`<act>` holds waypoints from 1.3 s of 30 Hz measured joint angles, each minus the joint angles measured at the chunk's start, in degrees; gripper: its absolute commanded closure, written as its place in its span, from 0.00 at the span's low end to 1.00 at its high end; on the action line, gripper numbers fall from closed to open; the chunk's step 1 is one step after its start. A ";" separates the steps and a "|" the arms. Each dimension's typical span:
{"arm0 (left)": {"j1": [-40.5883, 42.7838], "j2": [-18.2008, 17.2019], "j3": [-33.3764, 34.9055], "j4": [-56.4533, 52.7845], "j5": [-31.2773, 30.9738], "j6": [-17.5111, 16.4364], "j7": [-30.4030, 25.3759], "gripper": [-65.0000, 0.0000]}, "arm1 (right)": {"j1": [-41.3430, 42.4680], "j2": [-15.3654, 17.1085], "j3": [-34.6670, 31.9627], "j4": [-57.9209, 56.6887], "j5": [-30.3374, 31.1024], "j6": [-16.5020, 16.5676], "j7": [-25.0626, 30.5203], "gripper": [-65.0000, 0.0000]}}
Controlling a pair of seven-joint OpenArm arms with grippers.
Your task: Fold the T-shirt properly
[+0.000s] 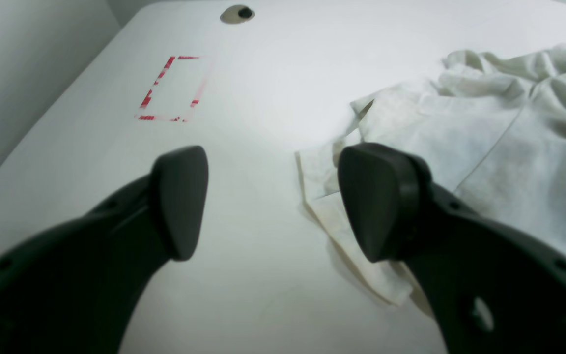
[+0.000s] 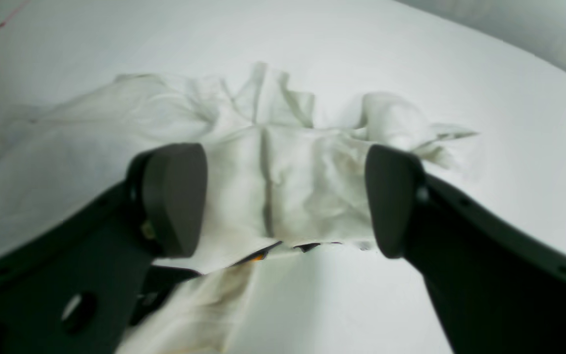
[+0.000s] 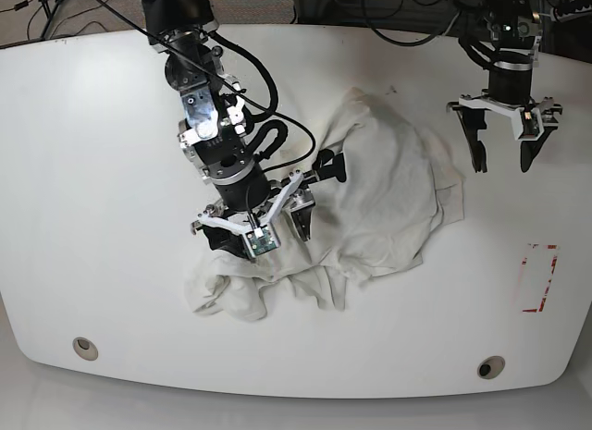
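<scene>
Two grippers, jaws wide and empty, flank the crumpled T-shirt (image 3: 370, 203) (unfolded yet): right gripper (image 3: 262, 225) over it, left gripper (image 3: 500, 153) beside; spreading flat likely comes next.

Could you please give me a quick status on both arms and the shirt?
Left pincer open, beside shirt. Right pincer open, high over it. T-shirt crumpled, unfolded. Nothing blocking.

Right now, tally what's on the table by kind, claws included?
T-shirt: 1
Claws: 2, the left claw and the right claw
Red tape rectangle: 1
Table holes: 2, one and another
Total: 6
</scene>
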State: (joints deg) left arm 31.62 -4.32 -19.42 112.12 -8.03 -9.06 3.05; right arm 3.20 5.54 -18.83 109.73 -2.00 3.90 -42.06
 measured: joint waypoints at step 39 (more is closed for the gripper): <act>0.92 -0.02 -3.91 0.66 0.68 2.34 0.39 0.32 | 6.99 11.26 8.44 -15.45 -1.31 4.50 -0.13 0.28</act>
State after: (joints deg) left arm 32.53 -4.34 -23.33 112.77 -7.35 -6.72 3.44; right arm 10.20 16.80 -10.39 94.28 -3.31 8.40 -42.19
